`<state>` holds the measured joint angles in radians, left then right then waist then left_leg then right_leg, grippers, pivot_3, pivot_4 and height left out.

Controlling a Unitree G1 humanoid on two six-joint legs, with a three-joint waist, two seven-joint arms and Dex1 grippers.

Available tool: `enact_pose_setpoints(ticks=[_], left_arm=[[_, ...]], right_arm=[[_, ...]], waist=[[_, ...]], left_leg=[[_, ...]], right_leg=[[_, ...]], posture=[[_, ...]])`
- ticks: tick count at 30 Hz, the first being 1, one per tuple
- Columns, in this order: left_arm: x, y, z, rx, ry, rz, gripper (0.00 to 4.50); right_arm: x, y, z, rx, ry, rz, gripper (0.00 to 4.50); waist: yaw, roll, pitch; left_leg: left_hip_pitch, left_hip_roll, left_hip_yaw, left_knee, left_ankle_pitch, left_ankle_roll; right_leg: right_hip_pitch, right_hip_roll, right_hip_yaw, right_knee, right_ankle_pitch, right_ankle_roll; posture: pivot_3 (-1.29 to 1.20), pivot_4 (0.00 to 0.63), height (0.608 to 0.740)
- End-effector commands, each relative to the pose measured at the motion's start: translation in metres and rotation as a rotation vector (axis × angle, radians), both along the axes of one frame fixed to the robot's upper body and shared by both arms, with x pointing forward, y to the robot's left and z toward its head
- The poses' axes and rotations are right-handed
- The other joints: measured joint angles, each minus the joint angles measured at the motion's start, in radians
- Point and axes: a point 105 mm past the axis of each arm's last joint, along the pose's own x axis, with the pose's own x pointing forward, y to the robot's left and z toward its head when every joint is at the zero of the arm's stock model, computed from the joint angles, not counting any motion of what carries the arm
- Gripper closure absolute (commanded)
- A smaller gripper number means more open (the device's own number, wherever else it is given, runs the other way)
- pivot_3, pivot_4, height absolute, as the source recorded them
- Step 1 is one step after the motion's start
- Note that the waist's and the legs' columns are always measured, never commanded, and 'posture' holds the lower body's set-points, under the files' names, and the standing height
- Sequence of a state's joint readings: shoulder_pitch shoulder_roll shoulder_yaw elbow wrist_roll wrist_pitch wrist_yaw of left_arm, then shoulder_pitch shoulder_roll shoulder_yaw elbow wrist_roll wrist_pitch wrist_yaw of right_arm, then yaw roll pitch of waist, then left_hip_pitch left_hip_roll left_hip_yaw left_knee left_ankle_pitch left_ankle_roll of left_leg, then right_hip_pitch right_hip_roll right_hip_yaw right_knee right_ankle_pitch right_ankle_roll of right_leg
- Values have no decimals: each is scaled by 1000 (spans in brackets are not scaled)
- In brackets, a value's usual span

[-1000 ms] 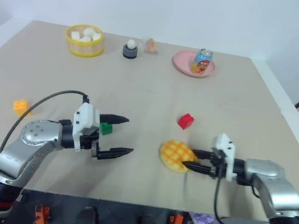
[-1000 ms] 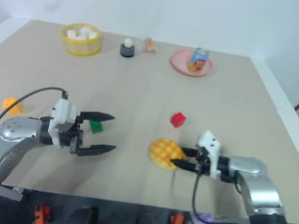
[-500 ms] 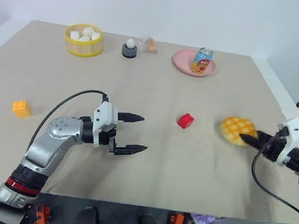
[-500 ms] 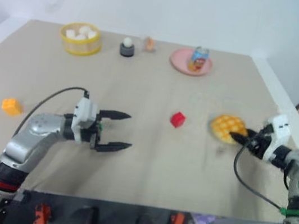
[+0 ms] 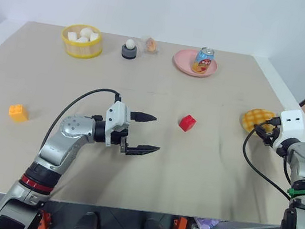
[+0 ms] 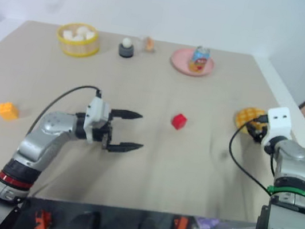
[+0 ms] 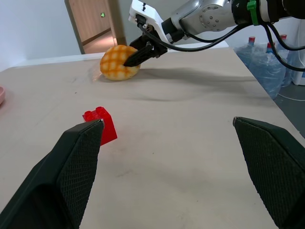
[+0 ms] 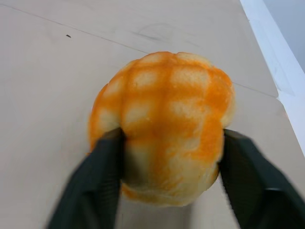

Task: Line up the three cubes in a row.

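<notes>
The right end effector [image 8: 167, 179] has the orange cross-hatched bun [image 8: 162, 124] between its two fingers at the worktop's right edge. The fingers sit against the bun's sides, but whether they are gripping or just letting go cannot be told. The bun lies so near the right edge that a loose release or a nudge from the fingers as they draw back could roll it off the worktop [image 5: 206, 175].

The left end effector [image 5: 148, 132] is spread wide and empty, held level over the middle of the worktop and pointing toward the red cube [image 5: 187, 123], which lies just beyond its fingertips near the worktop's centre. The orange-yellow cube [image 5: 17, 112] sits well apart, close to the left edge. The green cube cannot be made out; it may lie hidden under or behind the left arm. If so, a sweep of that arm could knock it away unseen.

With the jaws this wide and the red cube small, a closing grasp that is off-centre would likely push the cube aside or tip it, not catch it. The cubes lie far apart, so none of the row is formed.
</notes>
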<state>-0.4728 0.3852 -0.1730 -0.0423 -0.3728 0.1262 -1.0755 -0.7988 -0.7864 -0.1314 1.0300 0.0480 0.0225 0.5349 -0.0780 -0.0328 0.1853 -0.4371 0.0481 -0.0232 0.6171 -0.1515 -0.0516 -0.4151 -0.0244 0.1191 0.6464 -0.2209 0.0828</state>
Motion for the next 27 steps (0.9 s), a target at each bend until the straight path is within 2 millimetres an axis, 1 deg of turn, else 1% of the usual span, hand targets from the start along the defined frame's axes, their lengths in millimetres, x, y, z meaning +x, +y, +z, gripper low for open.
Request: enact_pose_setpoints(ticks=[1,5,8,10,13,16,18,19,20,22,24,27], left_arm=[[1,1,10,-29,-34,5,0],[0,0,9,-32,-29,7,0],[2,0,8,-31,-30,21,0],[6,0,8,-35,-32,51,0],[6,0,8,-44,-23,60,0],[7,1,6,-35,-23,78,0],[8,5,6,-31,-20,102,0],[9,8,6,-25,-20,116,0],[9,11,6,-20,-17,129,0],[8,17,6,-18,-6,145,0],[6,20,5,-16,1,147,0],[2,22,3,-8,7,144,0]], right_arm=[[7,0,27,45,-92,-14,573],[12,1,54,20,-195,-41,573],[14,-1,67,32,-246,-77,573],[15,1,76,47,-284,-75,573],[17,7,79,52,-291,-53,573],[18,28,77,63,-283,58,573],[14,53,73,99,-268,201,573],[9,67,67,94,-243,274,573],[1,82,59,77,-209,359,573],[-17,102,39,87,-118,465,573],[-34,114,27,86,-65,533,573],[-46,121,7,91,5,551,573]], waist=[[-1,0,0],[-6,0,0],[-6,0,0],[-6,0,0],[-6,0,0],[-6,1,0],[-6,1,0],[-4,1,0],[-3,1,0],[0,1,0],[4,2,-1],[5,3,0]], left_leg=[[0,0,0,0,0,0],[0,0,1,1,1,1],[1,0,0,1,1,1],[0,0,0,0,1,1],[0,0,0,0,1,1],[0,0,0,0,1,1],[0,0,0,0,1,2],[0,0,0,0,1,2],[0,0,-2,-1,1,2],[-1,0,-3,-1,1,2],[-1,0,-4,-1,0,2],[-1,-1,-4,0,0,2]], right_leg=[[0,0,0,0,0,0],[0,0,1,0,1,0],[0,0,1,0,2,0],[0,0,1,0,1,0],[0,0,1,0,1,1],[0,0,1,0,1,1],[0,0,1,0,1,1],[0,1,1,0,1,1],[0,1,0,0,1,1],[0,1,-1,0,1,2],[1,1,-3,1,0,3],[1,0,-3,1,-1,0]], posture=[[0,150,740],[0,150,740],[0,150,740],[0,150,740],[0,150,740],[0,150,740],[0,150,740],[0,150,740],[0,150,740],[0,150,740],[0,150,740],[0,150,740]])
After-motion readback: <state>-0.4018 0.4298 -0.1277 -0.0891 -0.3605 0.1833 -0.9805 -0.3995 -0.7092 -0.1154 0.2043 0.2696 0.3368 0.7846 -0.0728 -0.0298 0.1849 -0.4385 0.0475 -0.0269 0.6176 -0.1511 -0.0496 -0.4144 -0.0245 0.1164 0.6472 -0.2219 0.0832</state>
